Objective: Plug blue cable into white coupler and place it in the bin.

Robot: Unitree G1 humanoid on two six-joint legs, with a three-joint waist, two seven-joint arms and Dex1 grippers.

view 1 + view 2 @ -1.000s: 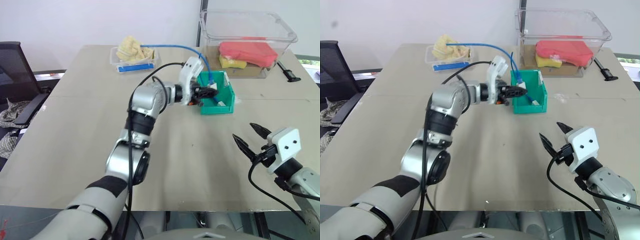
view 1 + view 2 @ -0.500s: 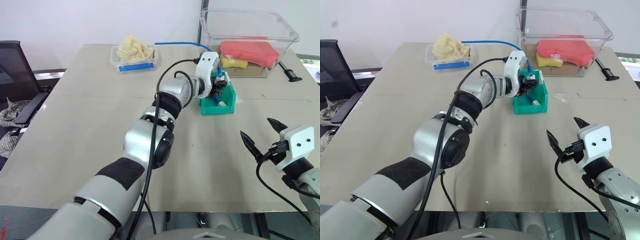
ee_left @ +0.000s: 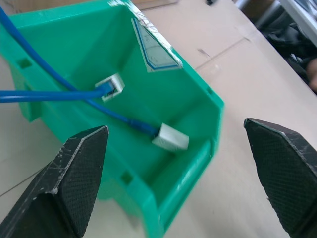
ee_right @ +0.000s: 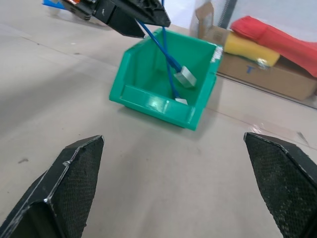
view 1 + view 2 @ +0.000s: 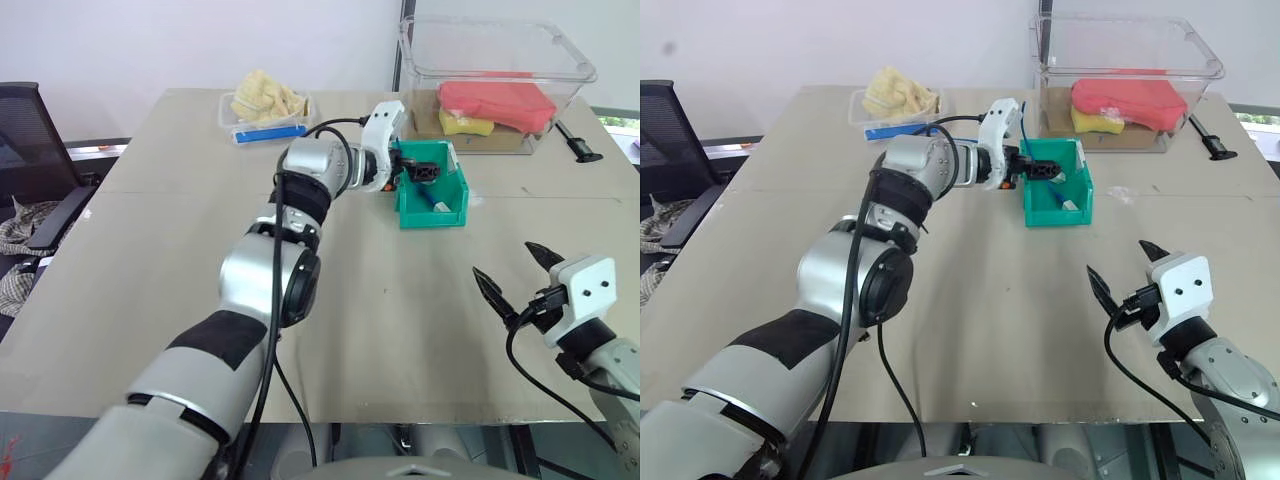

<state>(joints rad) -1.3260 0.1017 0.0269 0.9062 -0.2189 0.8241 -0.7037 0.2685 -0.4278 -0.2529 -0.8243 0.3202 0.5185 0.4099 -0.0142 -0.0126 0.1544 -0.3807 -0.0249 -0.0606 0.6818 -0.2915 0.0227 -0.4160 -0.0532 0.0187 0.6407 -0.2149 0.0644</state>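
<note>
Since a second ago the left gripper (image 3: 178, 173) has let go: it was pinched on the cable end over the bin (image 5: 450, 208), now its jaws stand wide apart still over the bin, holding and touching nothing. Cable has dropped with it; the loop that arced back toward the clear tray (image 5: 268, 120) is gone from over the table.

Blue cable (image 3: 47, 94) now has only its ends in the green bin, the rest rising out over its rim. White coupler (image 3: 170, 138) sits on the bin floor with the cable's plug seated in it. A second small white piece (image 3: 111, 85) rests against the inner wall, also on a blue end; can't tell what it is.

Handling, my read: assembly is very light, cable is thin and floppy with some springiness, so it can lift itself back out over the rim. Coupler is small smooth hard plastic and will slip from a shallow pinch. If a re-grip is needed, take the cable right behind the plug, not the coupler.

Right gripper (image 5: 522, 283) hangs above bare table near the front edge, well apart from the bin, jaws spread wide, empty.
</note>
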